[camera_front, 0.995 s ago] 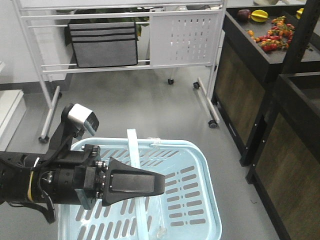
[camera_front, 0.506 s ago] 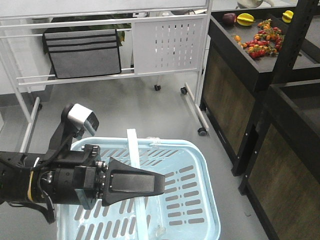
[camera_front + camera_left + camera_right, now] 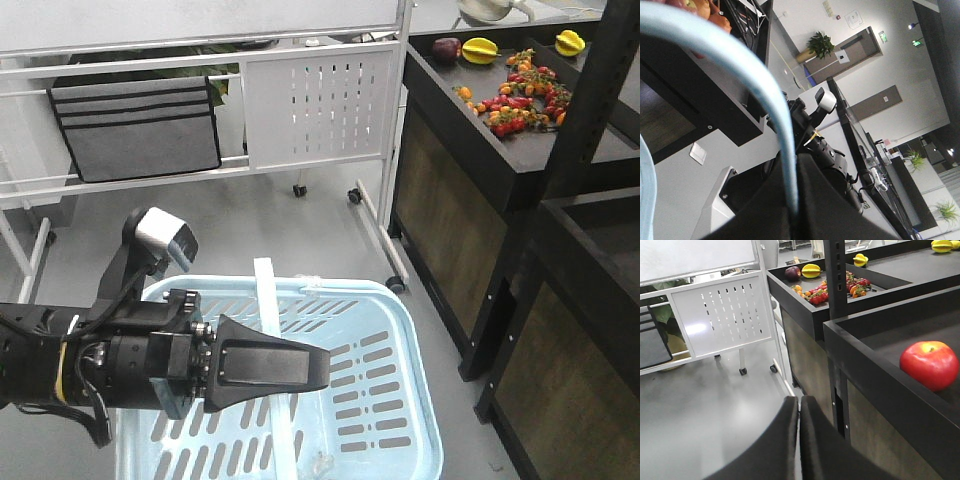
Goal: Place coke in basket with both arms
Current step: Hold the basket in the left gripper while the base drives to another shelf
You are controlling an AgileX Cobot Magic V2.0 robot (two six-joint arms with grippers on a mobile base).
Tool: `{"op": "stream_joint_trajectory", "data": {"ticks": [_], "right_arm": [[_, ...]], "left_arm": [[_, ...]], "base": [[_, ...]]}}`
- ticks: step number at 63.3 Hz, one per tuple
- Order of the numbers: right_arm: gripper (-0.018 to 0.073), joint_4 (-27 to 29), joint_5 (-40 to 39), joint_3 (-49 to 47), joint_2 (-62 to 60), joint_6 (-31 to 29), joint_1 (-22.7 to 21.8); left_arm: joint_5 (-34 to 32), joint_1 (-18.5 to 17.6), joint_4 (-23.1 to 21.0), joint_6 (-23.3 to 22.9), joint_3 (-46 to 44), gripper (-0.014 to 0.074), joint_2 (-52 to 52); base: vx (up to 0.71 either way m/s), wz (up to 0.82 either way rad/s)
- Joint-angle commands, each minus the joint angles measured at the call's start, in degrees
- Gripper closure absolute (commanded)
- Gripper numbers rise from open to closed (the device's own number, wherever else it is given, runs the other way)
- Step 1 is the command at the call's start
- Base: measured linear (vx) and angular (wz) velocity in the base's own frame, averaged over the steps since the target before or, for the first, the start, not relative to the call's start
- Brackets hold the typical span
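Note:
The light-blue basket (image 3: 418,392) sits low in the front view, its thin handle band (image 3: 268,300) running up over it. My left gripper (image 3: 322,366) reaches in from the left and is shut on that band. In the left wrist view the handle (image 3: 771,95) curves down into the black jaws of the left gripper (image 3: 795,212). The other arm's black links and silver-faced cylinder (image 3: 827,102) show beyond it. My right gripper (image 3: 799,404) is shut with nothing between its fingers, hanging over grey floor beside a black shelf. The coke is out of view.
A white wheeled rack (image 3: 320,105) with a grey fabric bag (image 3: 135,130) stands behind the basket. Black shelving (image 3: 480,200) on the right carries small tomatoes and fruit (image 3: 510,95). A red apple (image 3: 929,365) lies in a black shelf tray close to the right gripper.
The rack and the black shelving have slid leftward in the front view, while the basket and the left arm holding its handle keep the same place in the frame.

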Motion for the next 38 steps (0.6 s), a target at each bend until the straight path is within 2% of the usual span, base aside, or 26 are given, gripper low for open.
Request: {"op": "stream_joint_trajectory", "data": {"ticks": [1, 38], "right_arm": [[0.0561, -0.41, -3.95, 0.63, -1.03, -0.05, -0.43], [0.0561, -0.41, -3.95, 0.63, -1.03, -0.05, -0.43]], "left_arm": [[-11.84, -0.2, -4.67, 0.26, -1.2, 0.0603, -1.87], [-11.84, -0.2, -4.67, 0.26, -1.2, 0.0603, -1.87]], "base": [[0.26, -0.01], [0.26, 0.08]]}}
